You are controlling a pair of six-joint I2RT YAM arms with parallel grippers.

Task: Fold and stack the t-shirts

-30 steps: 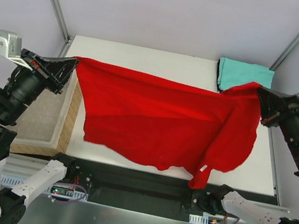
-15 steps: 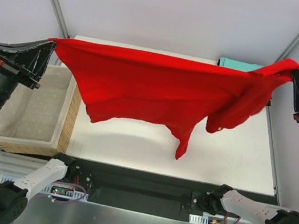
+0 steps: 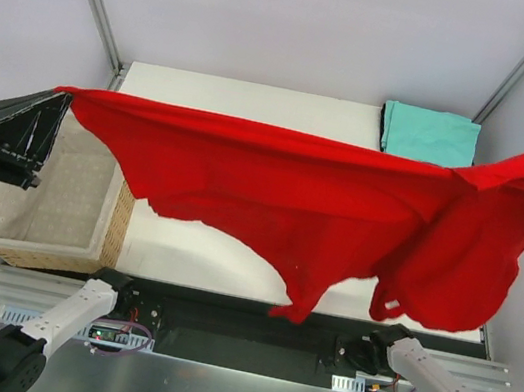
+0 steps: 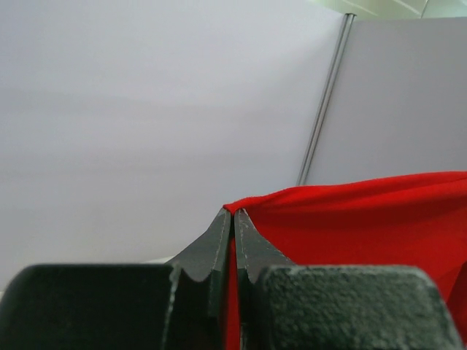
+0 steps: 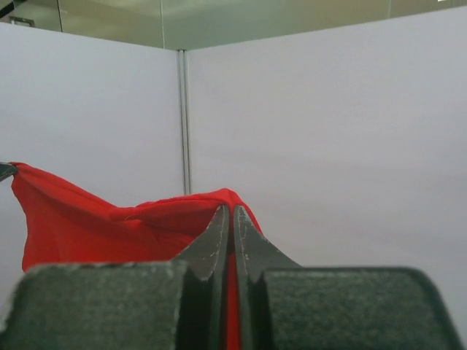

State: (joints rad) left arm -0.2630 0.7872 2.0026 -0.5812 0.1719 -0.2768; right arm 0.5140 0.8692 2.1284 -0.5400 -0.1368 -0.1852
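White table [image 3: 258, 102], teal t-shirt [image 3: 429, 134] folded at far-right corner. Red t-shirt [image 3: 292, 196] hangs stretched above it, bottom edge sagging unevenly, w/ left gripper [image 4: 233, 211] & right gripper [image 5: 231, 209] each pinching a top corner.

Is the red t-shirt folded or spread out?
Spread out: the bright red cloth t-shirt hangs stretched between the left gripper and the right gripper, each shut on an upper edge.

Red t-shirt [image 3: 293, 191], teal t-shirt [image 3: 430, 134], possibly dotted beige lining [image 3: 67, 207]

No legible text or labels
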